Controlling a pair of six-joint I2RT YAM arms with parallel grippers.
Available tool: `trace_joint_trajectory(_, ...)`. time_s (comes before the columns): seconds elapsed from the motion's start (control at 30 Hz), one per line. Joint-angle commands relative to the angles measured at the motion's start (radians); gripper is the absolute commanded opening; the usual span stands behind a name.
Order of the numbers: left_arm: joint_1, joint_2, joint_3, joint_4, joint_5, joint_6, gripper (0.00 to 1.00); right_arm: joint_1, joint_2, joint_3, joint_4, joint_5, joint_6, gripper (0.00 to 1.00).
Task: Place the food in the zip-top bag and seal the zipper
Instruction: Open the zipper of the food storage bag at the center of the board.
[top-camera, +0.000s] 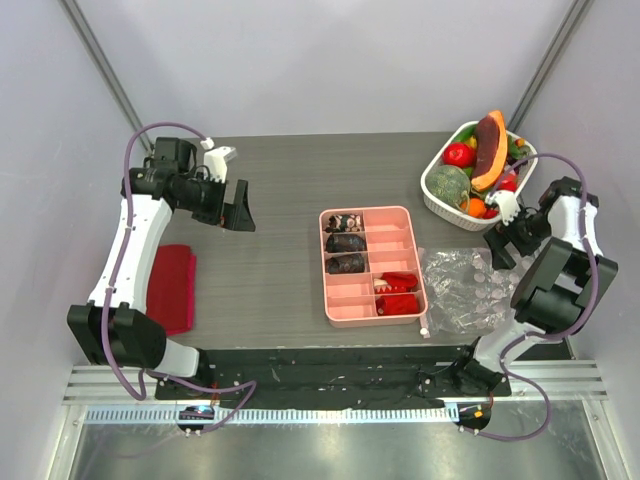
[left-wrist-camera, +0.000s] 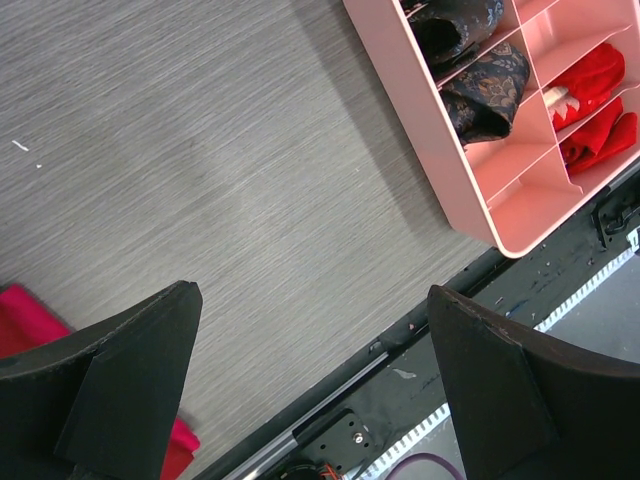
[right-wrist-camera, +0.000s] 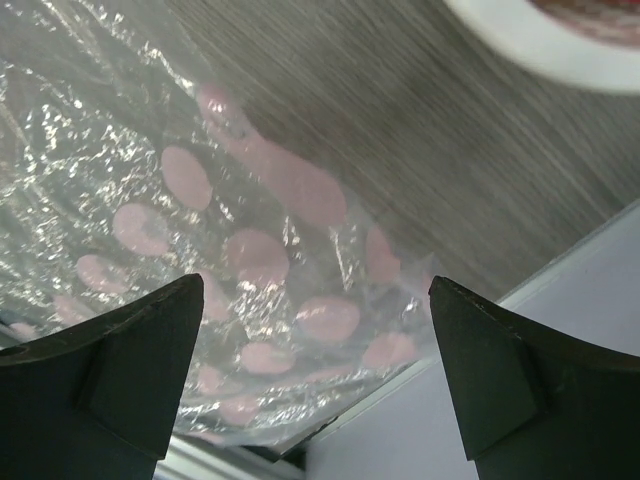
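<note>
I record the left gripper (top-camera: 238, 207) over the bare table (top-camera: 280, 270) to the left of the pink compartment tray (top-camera: 372, 265), jaws spread wide and holding nothing, with the red cloth (top-camera: 172, 285) lying near the left edge. The right gripper (top-camera: 500, 245) sits above the far right part of the zip-top bag (top-camera: 465, 290), its jaws likewise wide apart and empty; the bag lies flat and crinkled just right of the tray. The food (top-camera: 478, 160) is piled in the white basket (top-camera: 432, 190) at the far right corner, just beyond the bag.
</note>
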Motion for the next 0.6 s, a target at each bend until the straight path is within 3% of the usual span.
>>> trace_joint_trajectory(0.0, -0.004, -0.023, 0.0, 0.021, 0.005, 0.001, 1.0, 0.015, 0.051, -0.011, 0.072, -0.052, -0.091, 1.0)
trace_joint_trajectory(0.1, -0.006, -0.026, 0.002, 0.021, -0.002, 0.002, 1.0, 0.018, 0.079, -0.043, 0.083, -0.058, -0.1, 1.0)
trace_joint_trajectory(0.27, -0.006, -0.026, -0.009, 0.015, 0.004, 0.013, 1.0, 0.018, 0.058, -0.143, 0.086, -0.026, -0.135, 0.84)
trace_joint_trajectory(0.3, -0.006, -0.026, -0.015, 0.013, 0.011, 0.011, 1.0, 0.018, 0.049, -0.155, 0.088, -0.023, -0.153, 0.77)
trace_joint_trajectory(0.33, -0.006, -0.024, -0.017, 0.015, 0.019, 0.011, 1.0, 0.018, 0.036, -0.178, 0.088, -0.02, -0.157, 0.57)
trace_joint_trajectory(0.4, -0.006, -0.027, -0.02, 0.01, 0.038, 0.01, 1.0, 0.018, -0.005, -0.189, 0.082, -0.012, -0.158, 0.37)
trace_joint_trajectory(0.43, -0.006, -0.029, -0.021, 0.01, 0.039, 0.01, 1.0, 0.016, -0.023, -0.186, 0.069, -0.011, -0.163, 0.19)
trace_joint_trajectory(0.5, -0.006, -0.037, -0.026, 0.005, 0.044, 0.011, 1.0, 0.012, -0.083, -0.174, 0.019, -0.014, -0.17, 0.05)
trace_joint_trajectory(0.57, -0.006, -0.053, -0.035, 0.011, 0.045, 0.01, 1.0, -0.001, -0.161, -0.148, -0.035, -0.033, -0.19, 0.01)
